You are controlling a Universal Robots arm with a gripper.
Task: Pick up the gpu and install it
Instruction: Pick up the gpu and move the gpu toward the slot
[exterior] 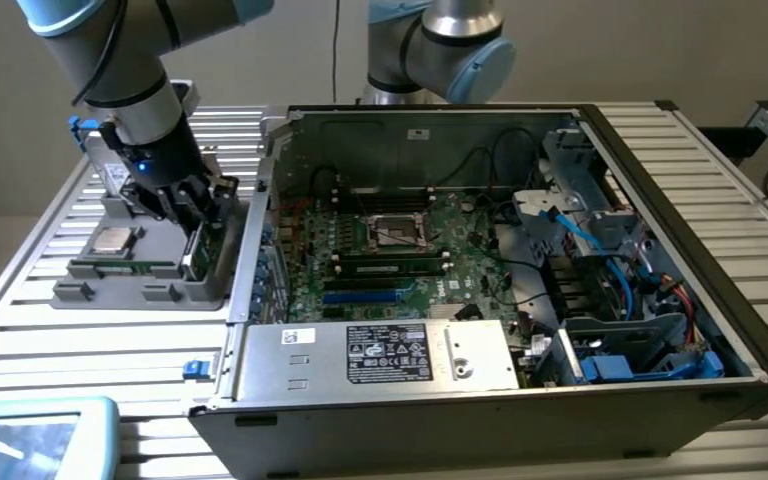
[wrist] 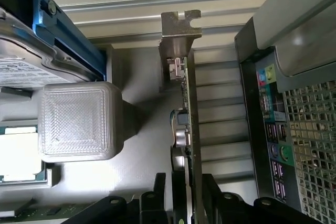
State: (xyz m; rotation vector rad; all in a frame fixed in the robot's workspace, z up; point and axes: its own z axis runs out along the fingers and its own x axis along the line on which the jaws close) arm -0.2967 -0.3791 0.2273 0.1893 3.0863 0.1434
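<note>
The gpu (exterior: 199, 247) stands on its edge in the grey parts tray (exterior: 131, 292), at the tray's side nearest the computer case. In the wrist view the gpu (wrist: 187, 103) runs away from me as a thin green board with its silver end bracket (wrist: 180, 27) at the far end. My gripper (exterior: 193, 215) is lowered over the card. The gripper (wrist: 186, 205) is partly closed, with one dark finger (wrist: 160, 200) on each side of the card's near end and only narrow gaps left.
The open computer case (exterior: 598, 130) lies at the exterior view's right, with the motherboard and a blue slot (exterior: 364, 297) inside. Its rear port panel (wrist: 273, 124) is close beside the card. The tray also holds a processor (exterior: 115, 238), a memory stick (exterior: 124, 268) and a labelled drive (wrist: 21, 72).
</note>
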